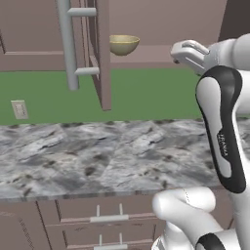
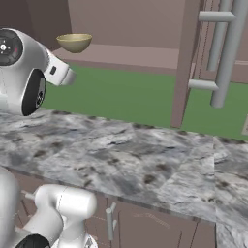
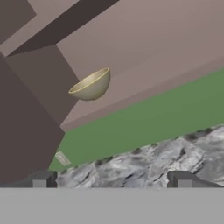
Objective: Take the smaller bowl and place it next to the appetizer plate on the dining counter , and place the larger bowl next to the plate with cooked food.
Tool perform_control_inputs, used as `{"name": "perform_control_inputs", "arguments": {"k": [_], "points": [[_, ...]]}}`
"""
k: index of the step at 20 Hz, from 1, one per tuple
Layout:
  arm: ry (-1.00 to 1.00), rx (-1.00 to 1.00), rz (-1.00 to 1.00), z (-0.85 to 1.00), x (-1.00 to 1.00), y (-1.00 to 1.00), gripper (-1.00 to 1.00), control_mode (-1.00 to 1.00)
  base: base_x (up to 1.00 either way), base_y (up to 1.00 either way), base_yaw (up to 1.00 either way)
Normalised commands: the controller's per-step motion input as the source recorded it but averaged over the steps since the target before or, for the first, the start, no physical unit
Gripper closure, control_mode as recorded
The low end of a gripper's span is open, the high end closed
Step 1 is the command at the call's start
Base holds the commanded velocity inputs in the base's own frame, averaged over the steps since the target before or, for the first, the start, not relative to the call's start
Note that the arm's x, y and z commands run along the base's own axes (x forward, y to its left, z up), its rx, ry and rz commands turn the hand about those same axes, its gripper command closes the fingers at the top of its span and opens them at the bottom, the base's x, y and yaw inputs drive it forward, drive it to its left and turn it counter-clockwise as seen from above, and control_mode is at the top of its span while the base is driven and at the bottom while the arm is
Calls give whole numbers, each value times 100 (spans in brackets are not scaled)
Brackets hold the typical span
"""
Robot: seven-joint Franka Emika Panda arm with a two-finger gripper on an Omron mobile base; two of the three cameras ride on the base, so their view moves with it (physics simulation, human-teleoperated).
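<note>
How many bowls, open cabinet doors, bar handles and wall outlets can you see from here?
Small plain olive-tan bowl on the cabinet shelf: 1
Brown cabinet doors standing open: 2
Grey metal bar handles on those doors: 2
Pale wall outlets on the green wall: 2
Total: at least 7

**Flat, even render lighting**

Pretty bright all round, no glare or hard shadows anywhere. The cabinet (image 3: 26, 113) inside goes darker on its side wall. Marble desk (image 1: 97, 156) texture looks soft and smeary up close, edges slightly blurry.
</note>
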Motion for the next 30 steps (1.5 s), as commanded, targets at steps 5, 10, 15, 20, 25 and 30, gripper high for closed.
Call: {"name": "perform_control_inputs", "arguments": {"k": [5, 10, 15, 20, 25, 30], "points": [[0, 0, -1, 22, 49, 8, -100, -100, 0, 0, 0], [0, 0, 0, 4, 53, 15, -100, -100, 0, 0, 0], [5, 0, 0, 0, 69, 5, -100, -100, 0, 0, 0], [7, 0, -2, 0, 65, 2, -100, -100, 0, 0, 0], [3, 0, -1, 2, 64, 13, -100, -100, 0, 0, 0], [7, 0, -1, 0, 66, 9, -100, -100, 0, 0, 0]]}}
